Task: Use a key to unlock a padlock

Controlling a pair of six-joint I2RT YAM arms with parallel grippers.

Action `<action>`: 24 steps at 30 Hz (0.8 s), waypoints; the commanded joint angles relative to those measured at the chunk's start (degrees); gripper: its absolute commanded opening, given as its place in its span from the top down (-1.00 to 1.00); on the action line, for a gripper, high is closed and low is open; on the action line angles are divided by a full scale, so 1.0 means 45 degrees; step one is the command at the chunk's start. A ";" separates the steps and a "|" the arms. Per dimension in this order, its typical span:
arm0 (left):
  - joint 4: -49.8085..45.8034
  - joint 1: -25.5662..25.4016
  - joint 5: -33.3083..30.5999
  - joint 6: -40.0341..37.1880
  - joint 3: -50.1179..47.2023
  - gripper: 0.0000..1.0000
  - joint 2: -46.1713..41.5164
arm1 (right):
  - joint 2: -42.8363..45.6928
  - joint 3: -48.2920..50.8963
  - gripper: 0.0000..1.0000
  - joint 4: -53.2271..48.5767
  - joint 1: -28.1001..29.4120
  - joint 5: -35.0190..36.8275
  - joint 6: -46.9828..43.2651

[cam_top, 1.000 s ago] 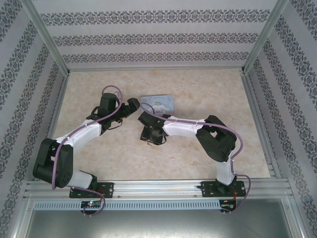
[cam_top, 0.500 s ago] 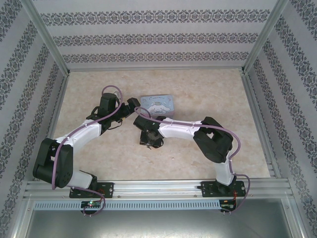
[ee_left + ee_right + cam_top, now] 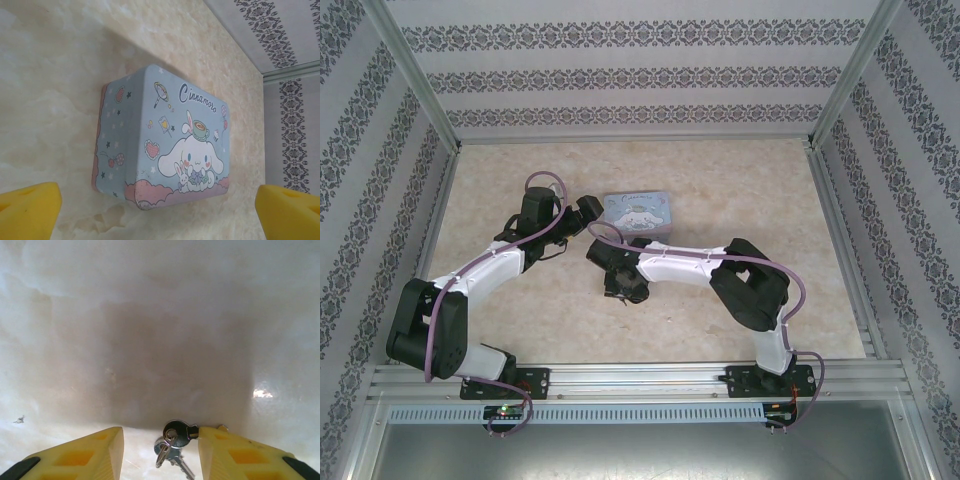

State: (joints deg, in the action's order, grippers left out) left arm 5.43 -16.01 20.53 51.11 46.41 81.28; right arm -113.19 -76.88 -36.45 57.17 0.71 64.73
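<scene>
Marbled cream worktop (image 3: 160,315), striped wallpaper on the enclosure walls behind.

Key (image 3: 176,431): dark round head with a hole, lying on the worktop between the right jaws, close to their tips. Its head touches the inner corner of the pad on the right of the right wrist view (image 3: 235,452) and is apart from the opposite pad (image 3: 85,452). A ring (image 3: 162,452) hangs from it carrying a second, silvery key (image 3: 176,461), further back between the jaws.

Right jaws: lowered to the worktop, parted about the width of the bunch, not closed on anything. No grip on the key.

Padlock: cannot be made out in any view, so position not recorded.

Left jaws: spread wide, pads at the bottom corners of the left wrist view (image 3: 30,210), nothing between them. They face the light-blue cartoon tin (image 3: 165,140), which lies lid-up just ahead of them. In the top view the tin (image 3: 638,212) is beyond and just beside the right jaws.

Progress, as judged: early. Key bracketed but not grasped. Still to do: close on the key, secure the padlock, insert, turn, free the shackle.
</scene>
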 commanded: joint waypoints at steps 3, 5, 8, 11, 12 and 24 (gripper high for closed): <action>0.0545 0.0167 -0.0059 0.0146 -0.0196 -0.99 -0.0250 | 0.0465 -0.0461 0.10 -0.0680 0.0186 0.0553 0.0362; 0.0553 0.0196 -0.0065 0.0144 -0.0196 -0.99 -0.0249 | 0.0465 -0.0474 0.10 -0.0671 0.0235 0.0552 0.0421; 0.0570 0.0204 -0.0033 0.0146 -0.0188 -0.99 -0.0230 | 0.0483 -0.0495 0.10 -0.0711 0.0297 0.0555 0.0531; 0.0590 0.0218 -0.0027 0.0126 -0.0203 -0.99 -0.0233 | 0.0563 -0.0493 0.11 -0.0709 0.0380 0.0597 0.0612; 0.0614 0.0247 -0.0026 0.0141 -0.0218 -0.99 -0.0248 | 0.0542 -0.0493 0.11 -0.0710 0.0382 0.0560 0.0637; 0.0645 0.0305 0.0005 0.0146 -0.0274 -0.99 -0.0307 | 0.0186 -0.0220 0.14 -0.0670 0.0343 0.0334 0.0958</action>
State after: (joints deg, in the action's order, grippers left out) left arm 6.07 -15.25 20.56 51.31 45.87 81.28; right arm -112.77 -77.89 -38.04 58.39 1.69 67.77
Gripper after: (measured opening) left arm 0.994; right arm 0.432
